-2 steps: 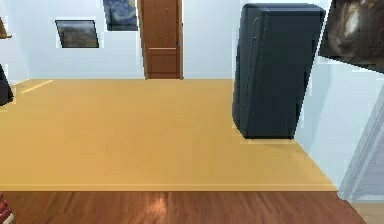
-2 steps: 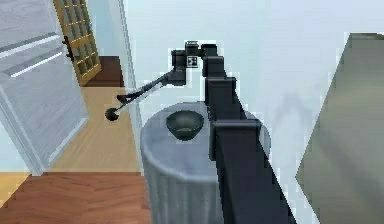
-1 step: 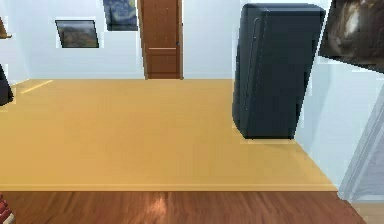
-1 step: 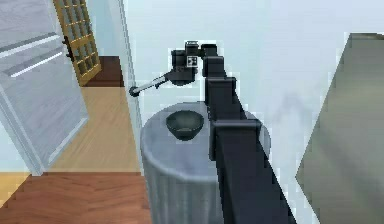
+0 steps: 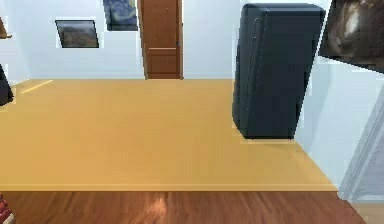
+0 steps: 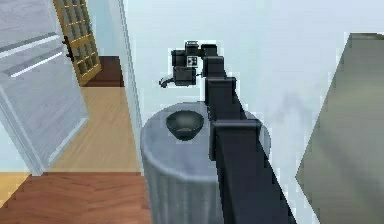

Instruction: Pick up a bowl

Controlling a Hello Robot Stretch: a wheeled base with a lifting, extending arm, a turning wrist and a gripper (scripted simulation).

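A small dark bowl (image 6: 183,123) sits on the flat top of a grey round bin-like stand (image 6: 175,165) in the arm side view's lower middle. The dark arm bar (image 6: 235,140) rises past the stand's right side. At its far end are two white marker squares and, left of them, my gripper (image 6: 166,80), higher in the picture than the bowl. Only pale wall lies behind its thin fingers (image 6: 163,82), so it holds nothing.
A white panelled door (image 6: 35,85) and a wooden glazed door (image 6: 78,40) stand at the arm side view's left, a grey panel (image 6: 345,130) at its right. Ahead lie tan floor (image 5: 130,130), a tall dark cabinet (image 5: 275,70), a brown door (image 5: 160,38) and wall pictures (image 5: 77,33).
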